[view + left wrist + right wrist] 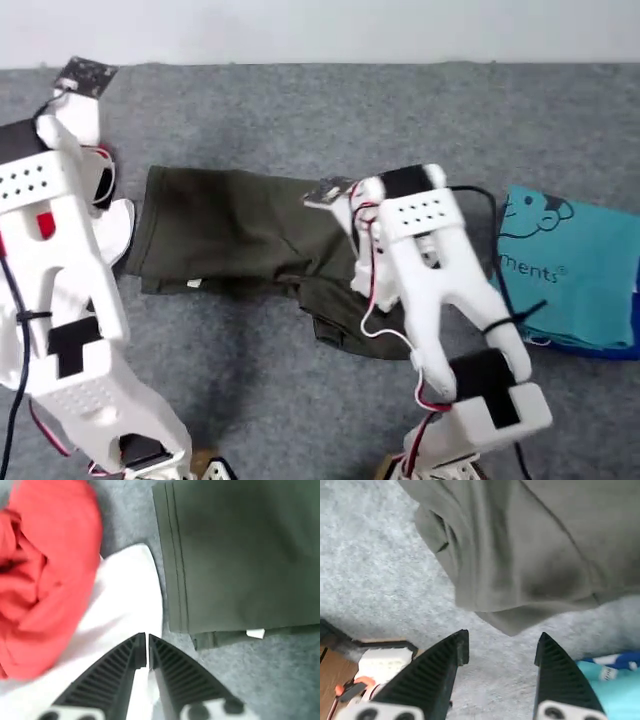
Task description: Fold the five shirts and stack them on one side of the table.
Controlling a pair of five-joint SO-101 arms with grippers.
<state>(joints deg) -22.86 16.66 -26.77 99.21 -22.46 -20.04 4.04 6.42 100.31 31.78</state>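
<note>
Left gripper clenched above white shirt, 9 o'clock of green shirt. Right gripper released at its 3 o'clock end.

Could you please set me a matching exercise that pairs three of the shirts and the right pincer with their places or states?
Things:
1. olive shirt
2. teal shirt
3. red shirt
4. right pincer

Places or states:
A. open
B. crumpled, against a white cloth
C. spread out in the middle of the high view
D. folded flat at the high view's right edge

Pairs: 1-C; 2-D; 3-B; 4-A
</note>
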